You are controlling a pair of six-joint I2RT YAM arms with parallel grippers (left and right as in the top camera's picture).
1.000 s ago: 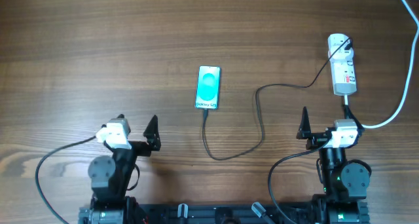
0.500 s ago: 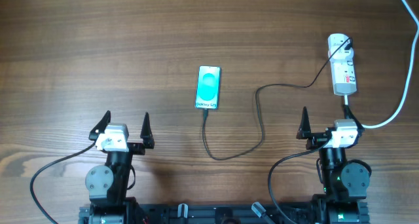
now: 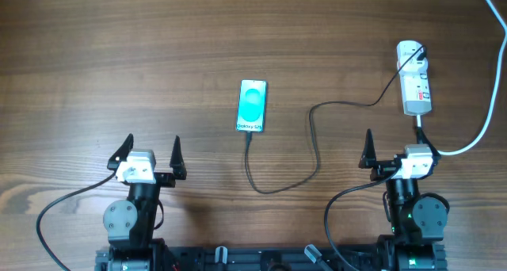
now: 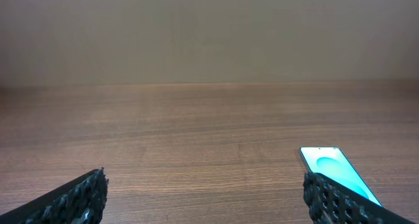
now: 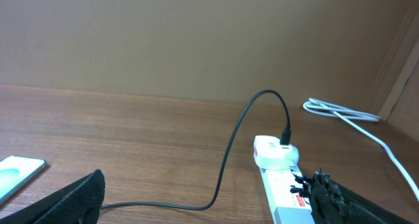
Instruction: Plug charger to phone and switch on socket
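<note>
Phone mid-table, charger seemingly plugged into its 6 o'clock end. Socket at 2 o'clock, perhaps not yet switched on. Left hand, 7 o'clock, right hand, 5 o'clock: both spread apart, empty.

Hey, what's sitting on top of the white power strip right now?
The charger has its white plug seated in the far end of the socket, with the cable arching away. The prongs are hidden inside.
</note>
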